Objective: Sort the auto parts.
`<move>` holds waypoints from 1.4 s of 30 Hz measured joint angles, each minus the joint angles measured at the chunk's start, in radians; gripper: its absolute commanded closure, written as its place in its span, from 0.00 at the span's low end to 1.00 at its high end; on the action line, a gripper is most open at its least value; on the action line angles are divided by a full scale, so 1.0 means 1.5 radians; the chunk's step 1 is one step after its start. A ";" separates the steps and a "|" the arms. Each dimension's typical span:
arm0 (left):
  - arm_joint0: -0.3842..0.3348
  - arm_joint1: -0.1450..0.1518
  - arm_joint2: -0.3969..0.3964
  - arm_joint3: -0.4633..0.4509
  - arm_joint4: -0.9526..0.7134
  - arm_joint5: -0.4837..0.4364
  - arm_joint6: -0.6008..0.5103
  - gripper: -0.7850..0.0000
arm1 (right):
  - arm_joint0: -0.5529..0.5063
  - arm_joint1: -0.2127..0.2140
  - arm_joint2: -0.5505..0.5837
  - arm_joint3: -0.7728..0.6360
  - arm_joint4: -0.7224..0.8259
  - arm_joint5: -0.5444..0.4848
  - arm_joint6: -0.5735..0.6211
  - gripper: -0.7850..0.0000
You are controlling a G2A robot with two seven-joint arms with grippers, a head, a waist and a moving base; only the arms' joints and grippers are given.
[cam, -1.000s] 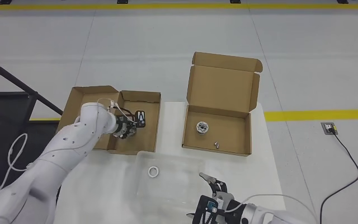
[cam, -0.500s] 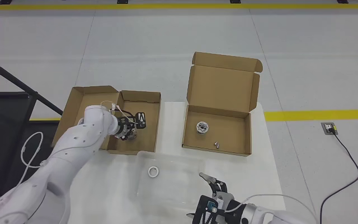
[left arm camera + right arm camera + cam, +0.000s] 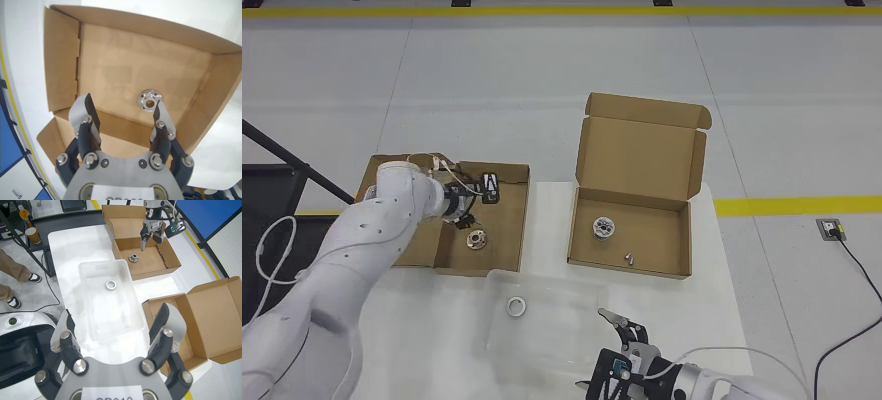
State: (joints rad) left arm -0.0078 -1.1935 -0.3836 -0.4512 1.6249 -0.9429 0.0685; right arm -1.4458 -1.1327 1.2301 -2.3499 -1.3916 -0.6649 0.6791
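Ring of bright metal, lying flat with its hole up on the floor of the clear tray, in the part toward the left box; being round, it has no long axis, so I judge a pinch across its rim from any side would serve. My left claw hangs spread and holding nothing over that box; the flange sits hub-up on the cardboard below, a little toward my body from the fingertips; the ring lies farther back toward me and inward, past the box's near wall and the tray's rim. My right claw, likewise spread and holding nothing, is at the near edge of the table by the tray's right-hand corner; the ring lies ahead of it and to the left, across the tray. I judge the two claws about equally near. Right box, lid up, holds a round part and a small screw. Writing: a white label on each wrist plate, cut off at the edge, too little to read.
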 measured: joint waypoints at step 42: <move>0.109 0.392 -0.043 -0.826 -0.329 -0.046 -0.289 0.00 | 0.000 0.000 0.000 0.000 0.000 0.000 0.000 0.00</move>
State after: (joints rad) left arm 0.1554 -0.6050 -0.4485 -1.6896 1.1308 -1.0123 -0.3649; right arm -1.4458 -1.1327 1.2301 -2.3499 -1.3916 -0.6649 0.6791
